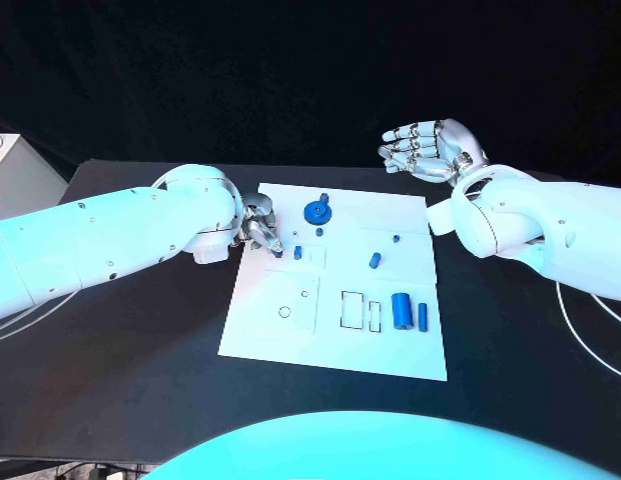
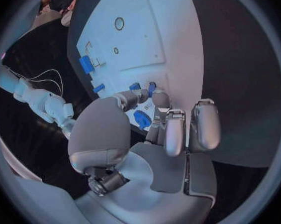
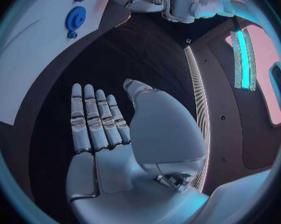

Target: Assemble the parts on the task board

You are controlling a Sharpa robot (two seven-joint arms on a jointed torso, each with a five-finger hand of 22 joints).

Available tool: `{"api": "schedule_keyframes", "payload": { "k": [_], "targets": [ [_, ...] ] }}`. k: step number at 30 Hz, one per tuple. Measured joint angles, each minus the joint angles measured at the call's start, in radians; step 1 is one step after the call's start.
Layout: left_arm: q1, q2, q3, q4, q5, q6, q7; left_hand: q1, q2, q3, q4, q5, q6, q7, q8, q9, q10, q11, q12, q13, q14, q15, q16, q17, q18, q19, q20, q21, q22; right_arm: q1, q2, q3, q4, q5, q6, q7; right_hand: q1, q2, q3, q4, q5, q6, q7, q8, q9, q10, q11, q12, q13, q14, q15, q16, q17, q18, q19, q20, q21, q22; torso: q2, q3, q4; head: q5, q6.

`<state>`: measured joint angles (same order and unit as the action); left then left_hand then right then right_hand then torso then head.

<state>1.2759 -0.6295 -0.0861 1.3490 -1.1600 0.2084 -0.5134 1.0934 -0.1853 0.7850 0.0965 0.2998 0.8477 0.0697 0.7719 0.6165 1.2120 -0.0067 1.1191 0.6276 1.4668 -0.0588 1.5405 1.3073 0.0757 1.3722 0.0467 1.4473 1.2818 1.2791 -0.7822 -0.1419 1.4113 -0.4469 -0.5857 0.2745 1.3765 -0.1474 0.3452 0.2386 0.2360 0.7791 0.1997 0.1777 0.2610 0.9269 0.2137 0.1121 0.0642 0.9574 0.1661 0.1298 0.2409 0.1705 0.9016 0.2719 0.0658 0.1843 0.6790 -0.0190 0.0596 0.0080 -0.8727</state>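
White and flat, the task board (image 1: 342, 330) lies in the middle of the black table (image 1: 123, 380), its long side running from near to far. At its far-left edge the left hand (image 1: 260, 226) reaches over the board with its fingers (image 2: 142, 96) bent down onto a small blue part (image 1: 297, 253); whether they actually grip the piece I cannot tell. Just beyond that hand a blue gear-shaped part (image 1: 317, 211) sits on the board's far end. More blue parts lie to the right: a short peg (image 1: 375, 260) near the middle, and two upright cylinders (image 1: 401, 308) side by side at the near right, next to a rectangular recess (image 1: 353, 309). The right hand (image 1: 428, 150) hangs off the board's far-right corner, well apart from it, palm open, fingers straight and together, holding nothing.
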Motion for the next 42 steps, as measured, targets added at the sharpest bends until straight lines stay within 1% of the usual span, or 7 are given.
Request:
{"api": "schedule_keyframes", "payload": {
  "k": [10,13,18,20,27,37,42],
  "targets": [
    [0.0,0.001,0.0,0.0,-0.003,0.004,0.0,0.0,0.0,0.0,0.0,0.004,0.0,0.0,0.003,0.0,0.0,0.0,0.0,0.006,0.0,0.0,0.0,0.0,0.0,0.0,0.0,0.0,0.001,0.0,0.0,0.0,0.0,0.001,0.0,0.0,0.0,0.0,0.0,0.0,0.0,0.0,0.0,-0.004,0.0,0.0,0.0,0.0,0.0,0.0,0.0,0.0,-0.001,0.0,0.0,0.0,0.0,0.0,0.0,0.0001,-0.0005,-0.002,0.0],
    [0.0,0.001,0.0,0.0,-0.001,0.007,-0.001,0.0,0.0,0.0,0.0,0.004,0.0,0.0,0.003,0.0,0.007,-0.004,0.004,0.006,0.0,0.0,0.0,0.0,0.0,0.0,0.0,0.0,0.001,0.0,0.0,0.0,0.0,0.001,0.0,0.0,0.0,0.0,0.0,0.0,0.0,0.0,0.0,-0.004,0.0,0.0,0.0,0.0,0.0,0.0,0.0,0.0,-0.001,0.0,0.0,0.0,0.0,0.0,0.0,0.0001,-0.0001,-0.002,0.0],
    [0.0,0.001,0.0,-0.001,0.003,0.011,-0.001,0.0,0.0,0.0,0.0,0.004,0.0,0.0,0.003,0.0,0.007,-0.004,0.004,0.009,0.0,0.0,0.004,0.0,0.0,0.0,0.0,0.0,0.001,0.0,0.0,0.0,0.0,0.001,0.001,0.0,0.0,0.0,0.0,0.0,0.0,0.0,0.0,-0.004,-0.001,0.004,-0.004,-0.005,0.0,0.0,0.0,-0.004,-0.002,0.0,0.0,0.0,0.0,-0.003,0.0,0.0003,0.0,-0.002,0.0],
    [0.0,0.001,0.0,-0.001,0.005,0.013,-0.001,0.0,0.0,0.0,0.0,0.004,0.0,0.0,0.003,0.0,0.007,-0.004,0.004,0.009,0.0,0.0,0.004,0.0,0.0,0.0,0.0,0.0,0.001,0.0,0.0,0.0,0.0,0.001,0.001,0.0,0.0,0.0,0.0,0.0,0.0,0.0,0.0,-0.004,-0.001,0.004,-0.004,-0.005,0.0,0.004,0.004,-0.004,-0.002,0.0,0.0,0.0,0.0,-0.003,0.0,0.0004,0.0,-0.002,0.0],
    [0.001,0.001,0.001,-0.003,0.012,0.017,-0.002,0.0,0.0,0.0,0.0,0.004,0.003,0.003,0.003,0.0,0.007,-0.004,0.004,0.013,0.0,0.0,0.004,0.0,0.0,0.0,0.0,0.0,0.002,0.0,0.0,0.0,0.0,0.002,0.001,0.0,0.0,0.0,0.0,0.0,0.0,0.0,0.0,-0.004,-0.001,0.004,-0.004,-0.005,0.0,0.004,0.004,-0.004,-0.002,0.0,0.0,0.0,0.0,-0.002,0.0,0.0004,-0.0001,-0.002,0.0],
    [0.001,0.008,0.001,-0.018,0.02,0.021,-0.002,0.0,0.0,0.0,0.0,0.01,0.003,0.003,0.001,0.0,0.007,-0.004,0.005,0.014,0.0,0.0,0.004,0.0,0.0,0.0,0.0,0.0,0.002,0.0,0.0,0.0,0.0,0.002,0.001,-0.001,0.0,0.0,0.0,0.0,0.0,0.0,0.0,-0.004,-0.001,0.006,-0.001,-0.005,0.0,0.004,0.004,-0.004,-0.003,0.0,0.0,0.0,0.0,-0.004,0.0,0.0004,0.0001,-0.002,0.0],
    [0.002,0.016,0.001,-0.03,0.026,0.029,-0.002,0.0,0.0,0.0,0.0,0.01,0.003,0.003,0.0,0.0,0.011,0.0,0.011,0.026,0.0,0.0,0.004,0.0,0.0,0.0,0.0,0.0,0.002,0.0,0.0,0.0,0.001,0.002,0.002,-0.001,0.0,0.0,0.0,0.0,0.0,0.0,0.0,-0.004,-0.001,0.007,0.0,-0.005,0.0,0.004,0.004,-0.004,-0.003,0.0,0.0,0.0,0.0,-0.005,0.001,0.0004,0.0001,-0.002,0.0]
  ]
}}
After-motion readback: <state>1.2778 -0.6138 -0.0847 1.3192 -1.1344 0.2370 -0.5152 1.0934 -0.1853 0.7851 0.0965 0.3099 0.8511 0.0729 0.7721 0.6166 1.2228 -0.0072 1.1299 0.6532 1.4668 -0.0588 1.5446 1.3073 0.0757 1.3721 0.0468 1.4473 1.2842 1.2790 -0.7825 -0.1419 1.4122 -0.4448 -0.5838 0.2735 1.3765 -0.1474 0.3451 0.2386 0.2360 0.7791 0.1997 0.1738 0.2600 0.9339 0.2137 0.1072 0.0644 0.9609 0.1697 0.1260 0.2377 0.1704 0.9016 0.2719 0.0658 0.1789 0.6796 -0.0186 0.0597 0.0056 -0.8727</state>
